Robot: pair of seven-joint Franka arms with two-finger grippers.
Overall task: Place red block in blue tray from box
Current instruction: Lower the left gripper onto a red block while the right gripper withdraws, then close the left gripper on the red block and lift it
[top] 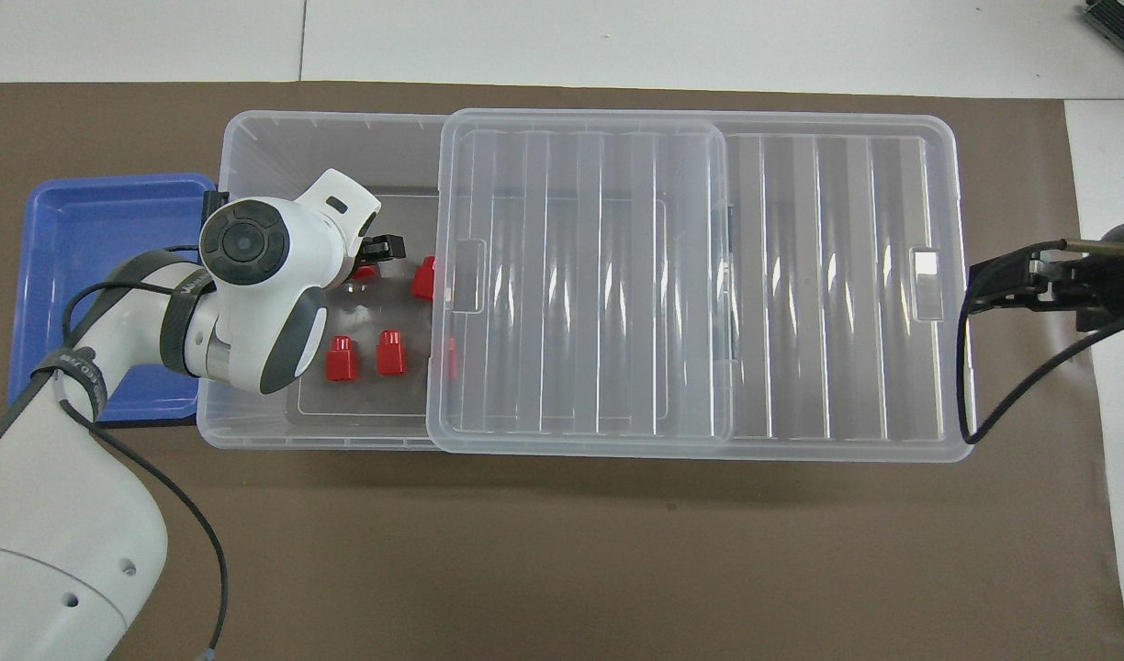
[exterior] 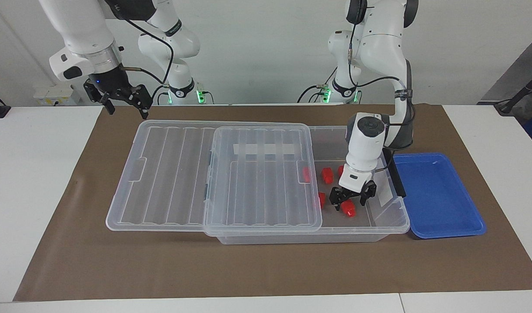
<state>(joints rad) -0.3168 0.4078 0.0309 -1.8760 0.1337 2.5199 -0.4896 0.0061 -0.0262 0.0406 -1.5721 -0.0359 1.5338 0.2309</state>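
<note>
The left gripper (exterior: 352, 201) hung low inside the box (exterior: 379, 226), fingers apart astride a red block (exterior: 347, 209), perhaps touching it. The right gripper (exterior: 123, 105) waited open above the mat's edge; the blue tray (exterior: 440, 198) sat beside the box

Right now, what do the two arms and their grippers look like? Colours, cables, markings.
Both arms are glossy white with dark grey joint bands and round dark caps. Each carries a loose black cable. The left gripper is black under a white wrist block; the right gripper is black below a silver ring, with a small blue light. Green lights glow at both bases.
</note>
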